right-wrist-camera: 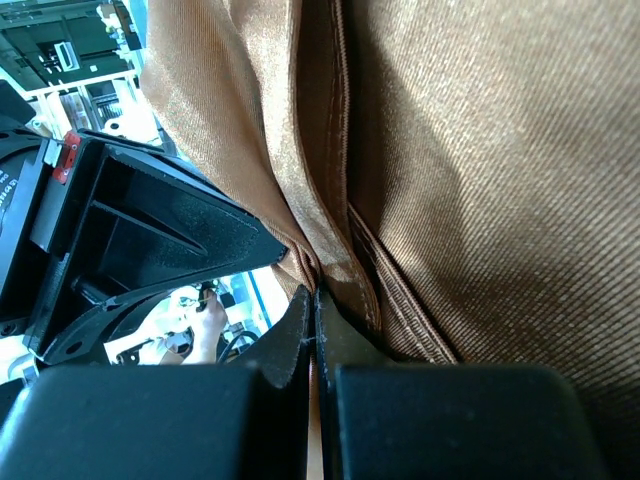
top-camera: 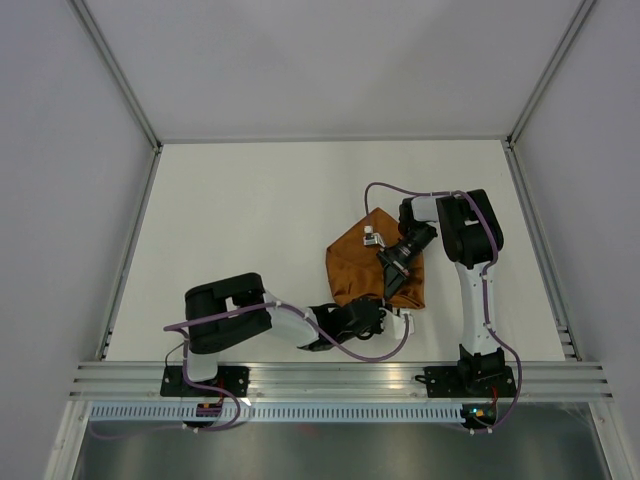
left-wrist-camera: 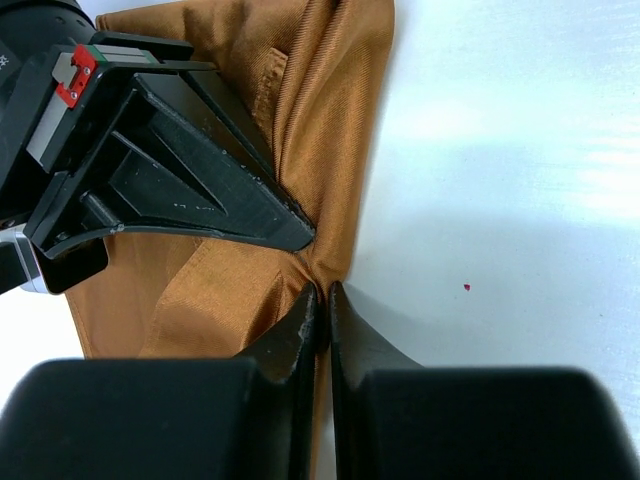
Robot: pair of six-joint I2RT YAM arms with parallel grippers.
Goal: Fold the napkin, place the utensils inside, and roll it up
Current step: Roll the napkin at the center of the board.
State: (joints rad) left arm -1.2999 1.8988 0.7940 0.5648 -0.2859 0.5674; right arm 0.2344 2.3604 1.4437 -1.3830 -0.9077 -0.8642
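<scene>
The rust-orange napkin (top-camera: 355, 265) is bunching, creased, ahead of the left gripper (left-wrist-camera: 323, 300) and right gripper (right-wrist-camera: 312, 300), both clenching its edge.

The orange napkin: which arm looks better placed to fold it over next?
Probably the right, though narrowly. Both the left gripper and right gripper are pinched shut on the napkin at its near edge. The right arm bends over the cloth; the left arm reaches in low from the side.
</scene>
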